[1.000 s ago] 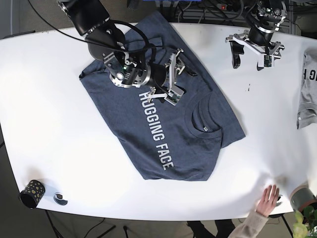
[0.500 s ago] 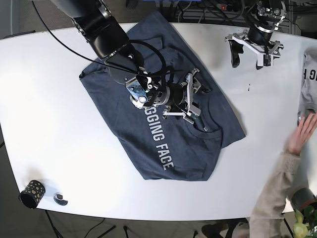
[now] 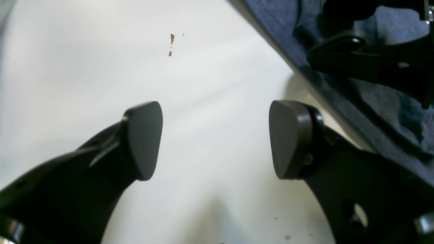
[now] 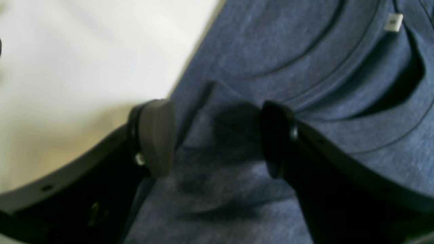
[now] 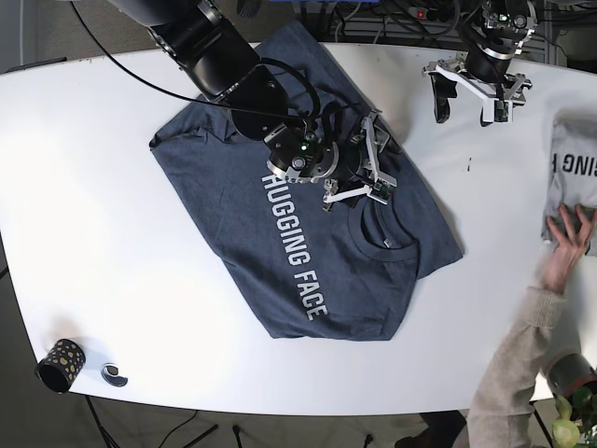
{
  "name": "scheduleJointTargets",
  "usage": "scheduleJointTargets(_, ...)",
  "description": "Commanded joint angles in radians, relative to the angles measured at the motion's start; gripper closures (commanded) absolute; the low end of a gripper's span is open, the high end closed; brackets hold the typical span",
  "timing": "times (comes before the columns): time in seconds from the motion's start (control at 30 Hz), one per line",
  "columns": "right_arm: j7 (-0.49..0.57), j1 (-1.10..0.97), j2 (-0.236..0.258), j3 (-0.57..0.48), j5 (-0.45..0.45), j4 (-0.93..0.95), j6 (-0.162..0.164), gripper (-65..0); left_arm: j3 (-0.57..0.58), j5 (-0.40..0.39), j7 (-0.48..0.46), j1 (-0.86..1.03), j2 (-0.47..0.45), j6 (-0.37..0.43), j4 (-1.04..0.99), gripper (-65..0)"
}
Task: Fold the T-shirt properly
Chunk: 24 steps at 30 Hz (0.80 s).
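A person's hand (image 5: 566, 233) presses a folded grey garment (image 5: 571, 173) at the worktop's (image 5: 93, 215) right edge, well apart from the navy T-shirt (image 5: 308, 252) that lies spread flat across the middle. My right claw (image 5: 366, 170) sits low over the shirt just above the collar (image 4: 356, 67), its fingers (image 4: 157, 135) spread with a small ridge of blue fabric between them. At the far edge my left claw (image 5: 469, 89) hangs with fingers spread over bare white worktop, just beside the shirt's edge.
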<state>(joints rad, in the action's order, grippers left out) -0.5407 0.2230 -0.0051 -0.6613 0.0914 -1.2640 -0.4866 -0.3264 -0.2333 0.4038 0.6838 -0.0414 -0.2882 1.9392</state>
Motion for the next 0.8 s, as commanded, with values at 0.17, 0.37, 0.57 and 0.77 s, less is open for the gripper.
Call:
scheduleJointTargets(0.17, 0.046, 0.011, -0.011, 0.002, 0.009, -0.015, 0.002, -15.7, -0.003, -0.008, -0.021, 0.006, -0.004, -0.003, 0.015, -45.8)
scheduleJointTargets(0.37, 0.046, 0.011, -0.011, 0.002, 0.008, -0.015, 0.002, -5.4, -0.003, -0.008, -0.021, 0.006, -0.004, -0.003, 0.015, -45.8)
scheduleJointTargets(0.57, 0.046, 0.002, -0.011, 0.041, 0.008, -0.042, 0.002, 0.0, -0.003, -0.008, -0.021, 0.006, -0.005, -0.003, 0.015, -45.8)
scheduleJointTargets(0.77, 0.038, -0.043, -0.011, 0.139, 0.009, -0.187, -0.001, 0.0, -0.003, -0.008, -0.021, 0.006, -0.005, -0.003, 0.013, -45.8)
